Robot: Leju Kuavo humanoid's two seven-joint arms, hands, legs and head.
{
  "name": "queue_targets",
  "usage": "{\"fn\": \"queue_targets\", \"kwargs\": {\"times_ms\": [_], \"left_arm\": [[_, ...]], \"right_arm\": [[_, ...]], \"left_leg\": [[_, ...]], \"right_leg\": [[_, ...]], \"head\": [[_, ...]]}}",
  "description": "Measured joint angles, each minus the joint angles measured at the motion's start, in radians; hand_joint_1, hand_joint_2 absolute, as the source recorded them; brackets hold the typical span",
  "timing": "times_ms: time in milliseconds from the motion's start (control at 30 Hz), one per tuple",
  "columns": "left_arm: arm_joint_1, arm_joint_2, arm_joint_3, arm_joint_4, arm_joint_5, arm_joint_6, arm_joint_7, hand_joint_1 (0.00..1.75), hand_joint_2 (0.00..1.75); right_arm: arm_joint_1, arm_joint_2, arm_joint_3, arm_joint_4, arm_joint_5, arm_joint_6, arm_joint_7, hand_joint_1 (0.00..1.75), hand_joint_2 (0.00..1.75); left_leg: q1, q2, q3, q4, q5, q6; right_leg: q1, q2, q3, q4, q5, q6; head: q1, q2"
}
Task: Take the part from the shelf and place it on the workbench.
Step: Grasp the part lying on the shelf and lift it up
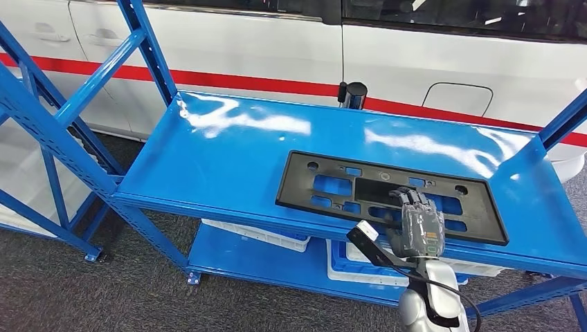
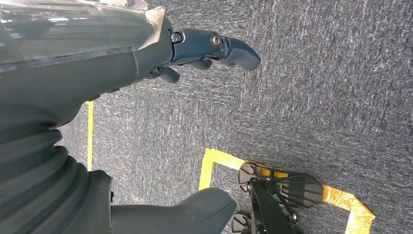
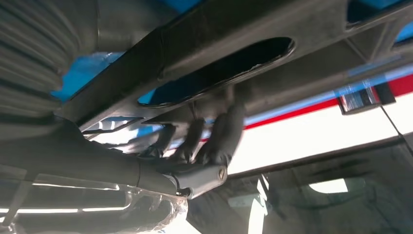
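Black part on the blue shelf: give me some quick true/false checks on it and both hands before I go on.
1. The black part lies flat on the top level of the blue shelf. True.
2. The right hand is at the part's near edge, fingers on it. True.
3. The left hand holds the part too. False: it hangs over grey carpet, holding nothing.
4. The part is already lifted clear of the shelf. False: it lies on the shelf surface.
5. A white vehicle with a red stripe stands behind the shelf. True.

Matt black plastic part (image 1: 391, 195) lies on the glossy blue painted-metal shelf (image 1: 228, 149); floor carpet (image 2: 311, 97) looks rough.
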Motion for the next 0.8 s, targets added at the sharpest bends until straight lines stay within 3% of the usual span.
{"fn": "queue_targets", "kwargs": {"times_ms": [567,800], "left_arm": [[0.000,0.006,-0.017,0.000,-0.023,-0.011,-0.004,0.00,1.75],[0.000,0.006,-0.024,0.000,-0.024,-0.004,-0.042,0.00,1.75]], "right_arm": [[-0.003,-0.010,-0.002,0.001,0.002,-0.001,0.002,1.75,1.75],[0.022,-0.014,-0.014,-0.017,0.013,-0.038,0.003,1.75,1.75]], "left_leg": [[0.000,-0.001,0.002,0.000,0.000,0.000],[0.000,-0.001,0.002,0.000,0.000,0.000]], "right_leg": [[0.000,0.000,-0.006,0.000,0.000,0.000],[0.000,0.000,-0.006,0.000,0.000,0.000]], "head": [[0.000,0.000],[0.000,0.000]]}}
